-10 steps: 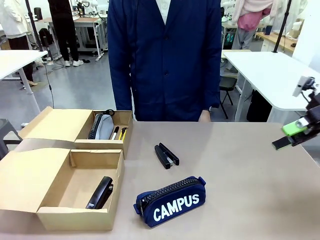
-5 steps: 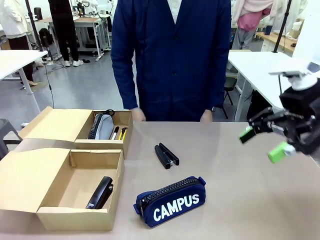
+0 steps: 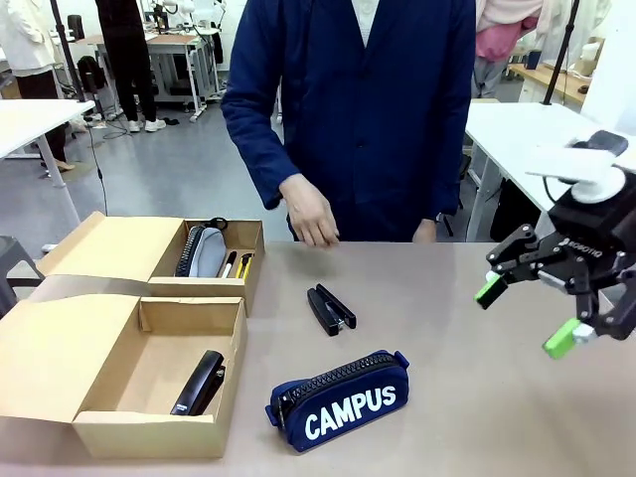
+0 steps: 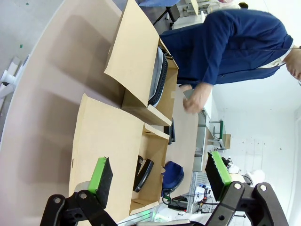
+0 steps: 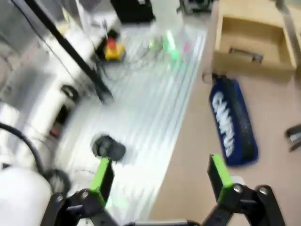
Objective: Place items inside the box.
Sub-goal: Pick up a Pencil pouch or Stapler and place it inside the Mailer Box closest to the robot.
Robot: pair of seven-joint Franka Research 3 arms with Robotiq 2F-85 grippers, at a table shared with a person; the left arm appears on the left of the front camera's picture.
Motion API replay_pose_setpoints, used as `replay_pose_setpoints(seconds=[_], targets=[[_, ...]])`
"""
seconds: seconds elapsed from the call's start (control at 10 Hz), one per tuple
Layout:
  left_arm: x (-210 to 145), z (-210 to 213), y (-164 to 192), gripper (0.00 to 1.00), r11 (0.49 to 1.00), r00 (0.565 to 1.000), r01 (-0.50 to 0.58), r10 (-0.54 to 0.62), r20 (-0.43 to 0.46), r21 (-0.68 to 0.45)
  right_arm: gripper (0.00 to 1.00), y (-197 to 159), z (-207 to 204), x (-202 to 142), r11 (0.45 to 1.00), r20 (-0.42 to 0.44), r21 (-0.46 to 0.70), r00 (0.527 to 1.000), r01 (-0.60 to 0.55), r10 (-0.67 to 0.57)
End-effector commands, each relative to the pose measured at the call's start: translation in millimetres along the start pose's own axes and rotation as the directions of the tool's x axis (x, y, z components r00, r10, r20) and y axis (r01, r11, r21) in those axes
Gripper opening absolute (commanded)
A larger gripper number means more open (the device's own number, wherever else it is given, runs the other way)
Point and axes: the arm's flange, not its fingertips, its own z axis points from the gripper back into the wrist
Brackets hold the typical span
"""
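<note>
Box (image 3: 149, 434) at the near left of the table (image 3: 477, 417), flap lid folded out to the left, a black stapler (image 3: 199, 383) lying inside by the right wall. Just behind, a smaller box (image 3: 199, 289) holding a grey pouch (image 3: 204, 251) and pens too small to tell apart. Pencil case (image 3: 343, 399) lettered CAMPUS near the front edge, outside the box; a second stapler (image 3: 330, 309) beyond it at mid-table, print unreadable. Person's hand (image 3: 310, 221) hanging above the far edge, the other half hidden behind the table. Right gripper (image 3: 525, 316) above the table's right side, jaws spread wide and empty, its wrist view smeared by blur. Left gripper (image 4: 159, 172) likewise released, the pencil case partly hidden behind the box wall in its view.
</note>
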Motion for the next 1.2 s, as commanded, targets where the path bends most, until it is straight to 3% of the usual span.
replay_pose_setpoints(seconds=[0.0, 0.1, 0.2, 0.3, 0.4, 0.6, 0.8, 0.9, 1.1], targets=[[0, -1, 1, 1.0, 1.0, 1.0, 0.017, -0.017, 0.007, -0.024, 1.0, -34, -17, 11, 0.982, -0.185, -0.167, 0.975, 0.089, -0.12], [0, -1, 1, 1.0, 1.0, 1.0, 0.017, -0.017, 0.007, -0.024, 1.0, -38, 3, -10, 0.925, -0.062, -0.285, 0.958, 0.251, -0.28], [0, -1, 1, 1.0, 1.0, 1.0, 0.017, -0.017, 0.007, -0.024, 1.0, -25, 34, -42, 0.819, 0.206, -0.348, 0.89, 0.456, -0.408], [0, -1, 1, 1.0, 1.0, 1.0, 0.017, -0.017, 0.007, -0.024, 1.0, 10, 56, -72, 0.715, 0.332, -0.412, 0.824, 0.565, -0.459], [0, -1, 1, 1.0, 1.0, 1.0, 0.017, -0.017, 0.007, -0.024, 1.0, 44, 67, -93, 0.67, 0.409, -0.42, 0.787, 0.612, -0.463], [0, -1, 1, 1.0, 1.0, 1.0, 0.017, -0.017, 0.007, -0.024, 1.0, 96, 76, -134, 0.577, 0.548, -0.402, 0.692, 0.711, -0.47], [0, -1, 1, 1.0, 1.0, 1.0, 0.017, -0.017, 0.007, -0.024, 1.0, 123, 72, -166, 0.528, 0.658, -0.367, 0.615, 0.765, -0.434], [0, -1, 1, 1.0, 1.0, 1.0, 0.017, -0.017, 0.007, -0.024, 1.0, 126, 66, -172, 0.534, 0.664, -0.351, 0.607, 0.769, -0.436], [0, -1, 1, 1.0, 1.0, 1.0, 0.017, -0.017, 0.007, -0.024, 1.0, 110, 61, -160, 0.583, 0.606, -0.367, 0.662, 0.725, -0.442]])
